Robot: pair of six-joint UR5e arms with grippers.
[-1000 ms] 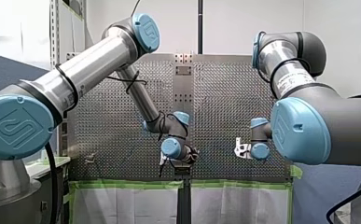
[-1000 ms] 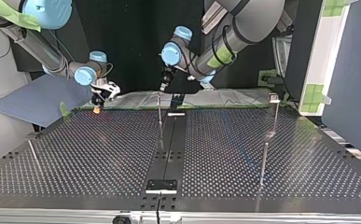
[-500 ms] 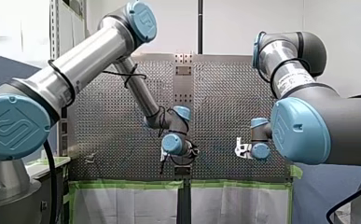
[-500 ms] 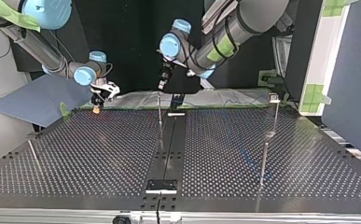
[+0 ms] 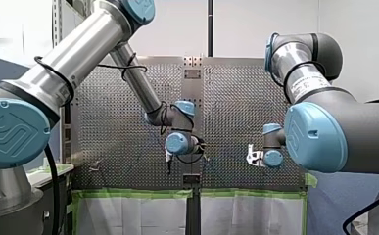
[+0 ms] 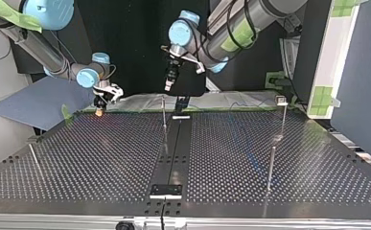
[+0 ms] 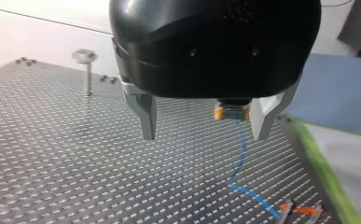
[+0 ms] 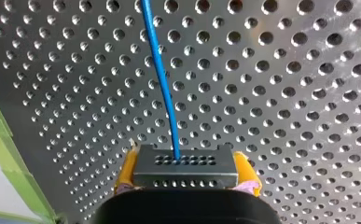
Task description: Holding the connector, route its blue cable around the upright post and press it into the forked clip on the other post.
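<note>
Connector (image 8: 186, 163) clamped between yellow pads (image 8: 247, 170) of my right gripper (image 8: 186, 171), low over perforated table (image 8: 285, 93) at top view's far left corner. Blue cable (image 8: 162, 84) leaves connector face, runs ahead across table. My left gripper (image 7: 204, 135) spread wide, metal fingers (image 7: 146, 114) holding nothing; in top view it shows just above tip of thin upright post (image 6: 164, 112) near middle of table's far edge. Post with block head (image 6: 282, 112) well apart, at top view's right.

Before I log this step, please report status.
Left tool open, empty. Right tool shut on connector, blue cable trailing across table. No obstruction seen.
</note>
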